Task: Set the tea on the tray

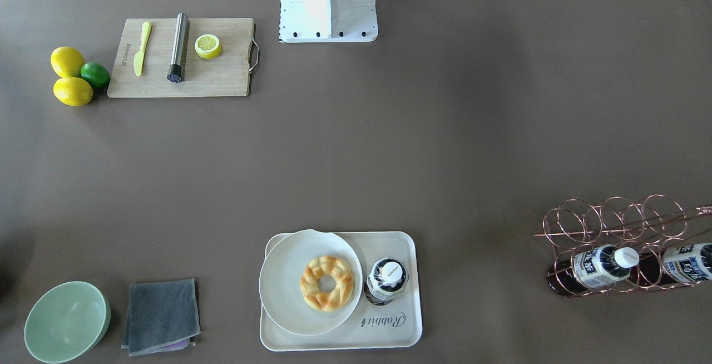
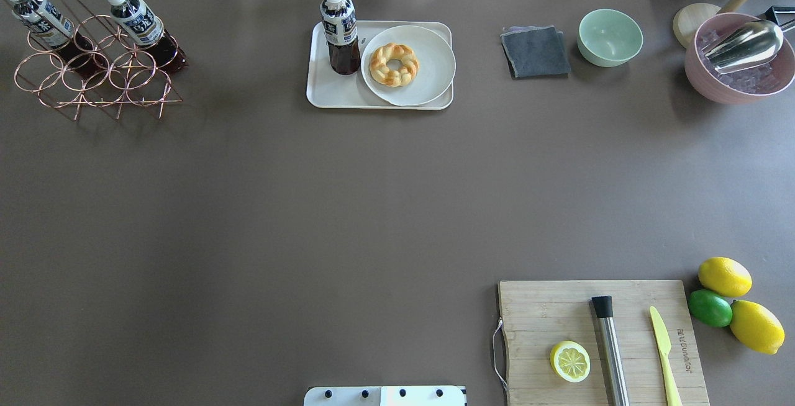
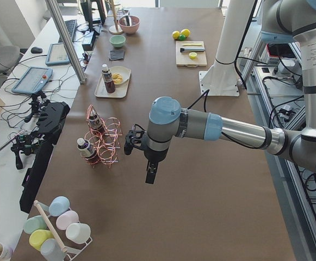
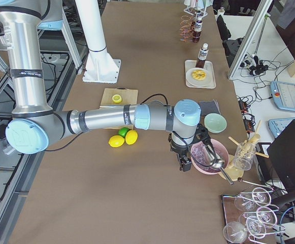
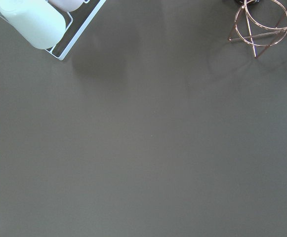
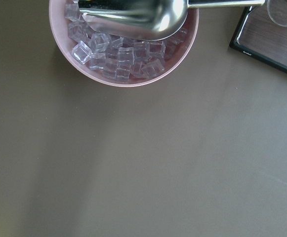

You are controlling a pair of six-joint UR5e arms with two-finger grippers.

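Observation:
One tea bottle (image 1: 387,279) stands upright on the cream tray (image 1: 400,330), beside a round plate (image 1: 283,291) with a ring pastry (image 1: 326,283). It also shows in the overhead view (image 2: 339,30). Two like bottles (image 2: 37,15) (image 2: 136,21) lie in a copper wire rack (image 2: 93,77). My left gripper (image 3: 149,176) shows only in the exterior left view, above bare table near the rack; I cannot tell if it is open. My right gripper (image 4: 184,162) shows only in the exterior right view, beside the pink ice bowl (image 4: 205,155); I cannot tell its state.
A wooden cutting board (image 2: 559,306) holds a half lemon (image 2: 569,360), a steel muddler and a yellow knife. Two lemons and a lime (image 2: 710,308) lie beside it. A grey cloth (image 2: 535,52) and a green bowl (image 2: 610,36) sit right of the tray.

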